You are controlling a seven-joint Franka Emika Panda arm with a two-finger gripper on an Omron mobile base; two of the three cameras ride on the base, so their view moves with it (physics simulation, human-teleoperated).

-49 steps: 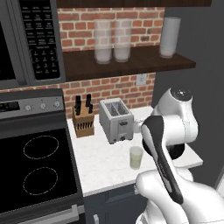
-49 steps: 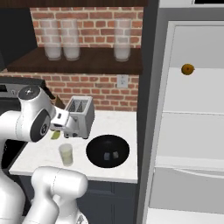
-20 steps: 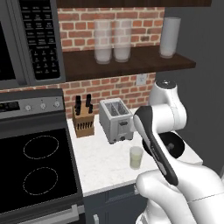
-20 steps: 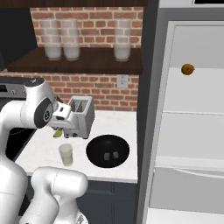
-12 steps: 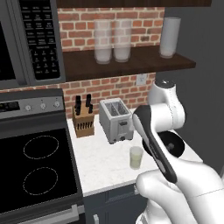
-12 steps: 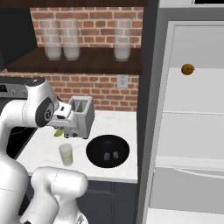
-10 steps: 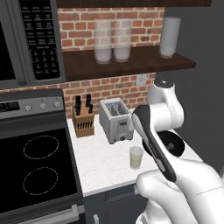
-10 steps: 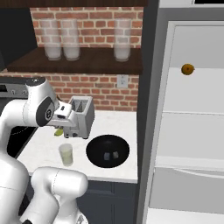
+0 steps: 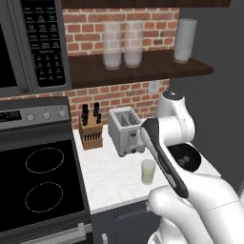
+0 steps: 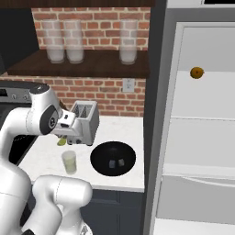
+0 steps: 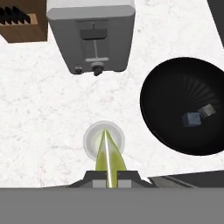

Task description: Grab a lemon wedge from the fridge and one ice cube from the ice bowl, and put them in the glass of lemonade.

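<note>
the pincer (image 11: 107, 175) is clenched on the lemon wedge (image 11: 107, 155), its two dark tips nearly together with the thin yellow-green wedge pinched between them and pointing out ahead. in the hand view the wedge's tip lies over the round mouth of the glass of lemonade (image 11: 104, 141), which stands on the white marble counter (image 11: 39, 109) below; from the right base view the wedge (image 10: 61, 142) hangs above and a little left of the glass (image 10: 69, 162), not touching it. the black ice bowl (image 11: 188, 111) sits just beside the glass, holding two ice cubes (image 11: 191, 119). one toaster (image 11: 91, 35) stands behind the glass and one knife block (image 9: 90, 134) beside it. three frosted glasses (image 10: 65, 41) stand on the shelf. the fridge (image 10: 202, 137) is open, with one orange ball (image 10: 197, 72) on a shelf.
</note>
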